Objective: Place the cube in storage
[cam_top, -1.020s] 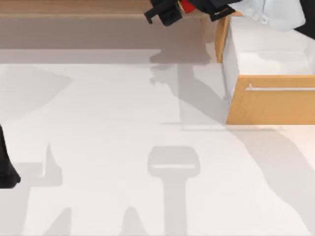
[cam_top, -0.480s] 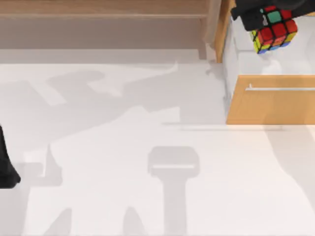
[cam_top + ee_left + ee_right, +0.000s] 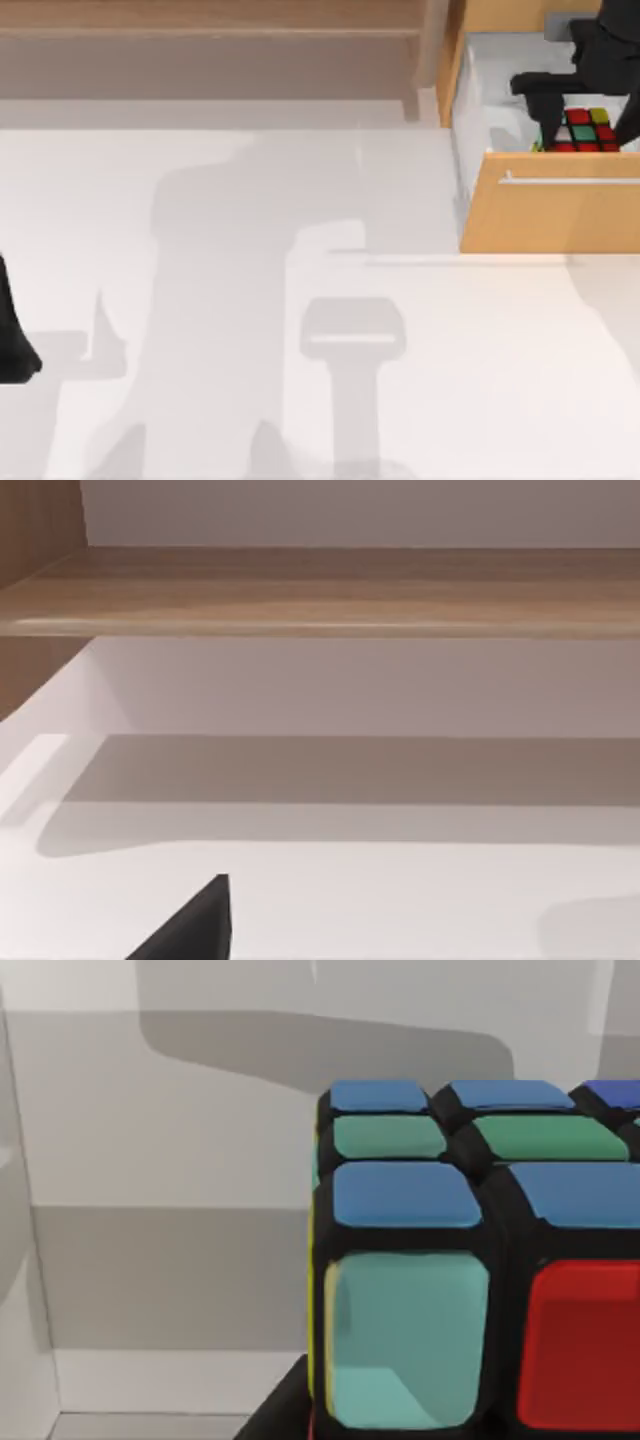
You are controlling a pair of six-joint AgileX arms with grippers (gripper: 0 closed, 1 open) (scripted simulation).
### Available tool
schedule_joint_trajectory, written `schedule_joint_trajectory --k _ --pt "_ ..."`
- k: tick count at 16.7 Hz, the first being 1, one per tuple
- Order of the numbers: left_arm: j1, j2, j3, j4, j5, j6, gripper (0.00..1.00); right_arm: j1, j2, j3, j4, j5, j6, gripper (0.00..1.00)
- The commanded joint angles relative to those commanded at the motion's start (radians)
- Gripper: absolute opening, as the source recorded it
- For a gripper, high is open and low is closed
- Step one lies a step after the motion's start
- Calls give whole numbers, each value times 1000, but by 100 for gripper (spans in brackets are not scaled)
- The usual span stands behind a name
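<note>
The cube (image 3: 582, 131) has a black grid; from above, its stickers show red, yellow and green. In the right wrist view the cube (image 3: 470, 1260) shows blue, green, pale teal and red squares with a thin yellow edge. The drawer box (image 3: 550, 210) is light orange-brown wood with a white inside and a thin silver handle (image 3: 570, 181). The right gripper (image 3: 585, 100) is black. The shelf (image 3: 210, 18) is brown streaked wood. The table (image 3: 300, 350) is white with grey shadows.
</note>
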Motion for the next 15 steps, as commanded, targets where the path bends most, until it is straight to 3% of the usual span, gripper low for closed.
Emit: schedule_joint_trajectory --k 6,15 --pt "0 0 0 0 0 0 100 -5 17 5 -9 -11 3 0" --pt "0 0 0 0 0 0 100 -5 17 5 -9 -11 3 68"
